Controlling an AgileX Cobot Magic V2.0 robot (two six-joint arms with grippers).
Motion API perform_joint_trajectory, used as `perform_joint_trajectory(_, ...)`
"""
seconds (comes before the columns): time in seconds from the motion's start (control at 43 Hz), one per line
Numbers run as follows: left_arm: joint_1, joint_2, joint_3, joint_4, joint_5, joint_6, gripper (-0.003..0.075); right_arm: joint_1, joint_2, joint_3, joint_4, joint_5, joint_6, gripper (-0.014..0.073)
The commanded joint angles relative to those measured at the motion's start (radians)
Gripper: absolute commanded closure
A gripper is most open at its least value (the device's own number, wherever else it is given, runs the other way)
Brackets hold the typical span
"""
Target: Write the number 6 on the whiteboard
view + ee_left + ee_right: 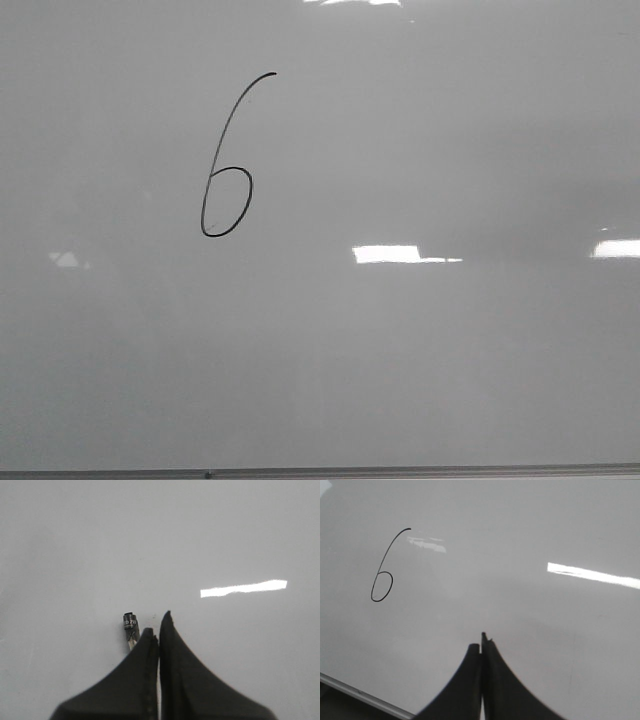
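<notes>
The number 6 [228, 170] is a thin black slanted figure on the upper left of the whiteboard [420, 360]. It also shows in the right wrist view [382, 573], off to one side of my right gripper [481, 642], which is shut and empty above the board [520, 555]. My left gripper [156, 622] is shut over bare board [150, 540]. The black end of a marker [130, 625] sticks out from behind one of its fingers. Neither gripper shows in the front view.
The board's thin grey frame edge runs along the near side [400, 470] and shows in the right wrist view [360, 695]. Bright rectangular light reflections [400, 254] lie on the glossy surface.
</notes>
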Motion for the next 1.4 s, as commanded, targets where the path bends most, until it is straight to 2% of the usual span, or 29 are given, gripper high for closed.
perform_joint_trajectory(0.0, -0.004, -0.058, -0.010, -0.007, -0.056, 0.002, 0.0741, -0.005, 0.003, -0.026, 0.014, -0.087, 0.003, 0.0654)
perform_joint_trajectory(0.907, -0.004, -0.103, 0.019, 0.012, -0.086, 0.000, 0.0741, -0.005, 0.004, -0.026, 0.014, -0.087, 0.003, 0.0654)
perform_joint_trajectory(1.0, -0.023, -0.122, 0.061, 0.070, -0.140, -0.105, 0.0741, -0.005, 0.004, -0.026, 0.014, -0.087, 0.003, 0.0654)
perform_joint_trajectory(1.07, -0.075, -0.151, 0.119, 0.137, -0.205, -0.194, 0.0741, -0.005, 0.004, -0.026, 0.014, -0.087, 0.003, 0.0654)
perform_joint_trajectory(1.209, -0.166, -0.213, 0.240, 0.155, -0.278, -0.212, 0.0741, -0.005, 0.004, -0.026, 0.014, -0.087, 0.003, 0.0654)
perform_joint_trajectory(1.372, -0.194, -0.238, 0.365, 0.188, -0.296, -0.295, 0.0741, -0.005, 0.004, -0.026, 0.014, -0.086, 0.003, 0.0654)
